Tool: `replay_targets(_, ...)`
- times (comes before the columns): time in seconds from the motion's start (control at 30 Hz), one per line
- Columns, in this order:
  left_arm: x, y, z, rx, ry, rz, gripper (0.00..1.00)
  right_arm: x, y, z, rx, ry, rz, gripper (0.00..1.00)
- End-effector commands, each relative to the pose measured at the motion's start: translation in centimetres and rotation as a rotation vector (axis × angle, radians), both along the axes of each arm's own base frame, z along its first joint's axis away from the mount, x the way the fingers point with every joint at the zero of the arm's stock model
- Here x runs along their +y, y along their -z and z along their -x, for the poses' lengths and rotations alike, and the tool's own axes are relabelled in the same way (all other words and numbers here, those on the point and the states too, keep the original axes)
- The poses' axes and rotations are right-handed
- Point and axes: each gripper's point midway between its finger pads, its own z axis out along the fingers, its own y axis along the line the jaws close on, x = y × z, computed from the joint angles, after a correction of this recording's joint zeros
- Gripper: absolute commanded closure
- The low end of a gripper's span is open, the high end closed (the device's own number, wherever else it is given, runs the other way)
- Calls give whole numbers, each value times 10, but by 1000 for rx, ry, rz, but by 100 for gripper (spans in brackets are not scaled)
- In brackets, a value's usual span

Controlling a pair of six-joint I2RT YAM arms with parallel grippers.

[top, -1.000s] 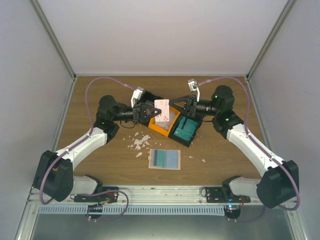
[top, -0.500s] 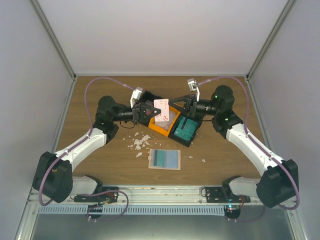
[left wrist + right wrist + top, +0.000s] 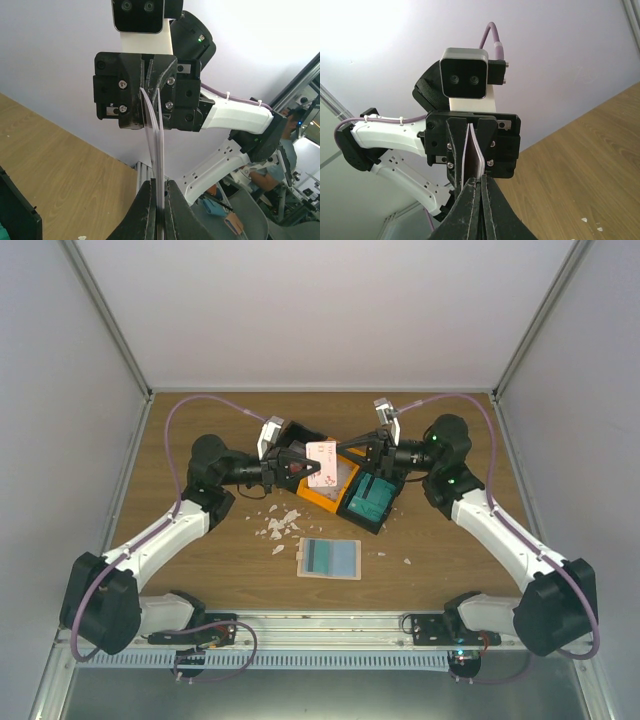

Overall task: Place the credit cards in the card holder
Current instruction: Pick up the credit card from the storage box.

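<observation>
Soft even light from above, faint small shadows on the wooden table (image 3: 230, 575), strong white glare in the right wrist view's top left corner, top view sharp

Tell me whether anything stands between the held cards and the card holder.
Nothing visible does. The left tool and right tool pinch the cards above the tray. The holder lies open on the table nearer the bases, and the scraps lie left of that path.
</observation>
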Motion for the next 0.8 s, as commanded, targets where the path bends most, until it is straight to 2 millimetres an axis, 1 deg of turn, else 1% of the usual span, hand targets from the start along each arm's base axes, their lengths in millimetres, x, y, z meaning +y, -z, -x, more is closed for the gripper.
replay_targets(0.0,-3,-24,31,-159,93,37,100,10,14,-2,31,9,46,98)
replay_targets(0.1,-7,-19,22,-118,67,14,100,19,19,1,5,1,92,94)
replay_targets(0.23,-9,-14,7,-51,19,-12,100,23,22,8,-13,-27,114,89)
replay_targets(0.33,-11,-10,-5,17,-17,-31,100,23,24,14,-3,-62,113,88)
replay_targets(0.47,-11,-8,-19,96,-37,-35,100,28,22,26,15,-127,98,87)
replay_targets(0.63,-9,-2,-41,159,-62,-40,100,29,22,24,47,-130,95,88)
replay_targets(0.77,-6,1,-52,177,-74,-44,100,30,22,20,51,-131,97,90)
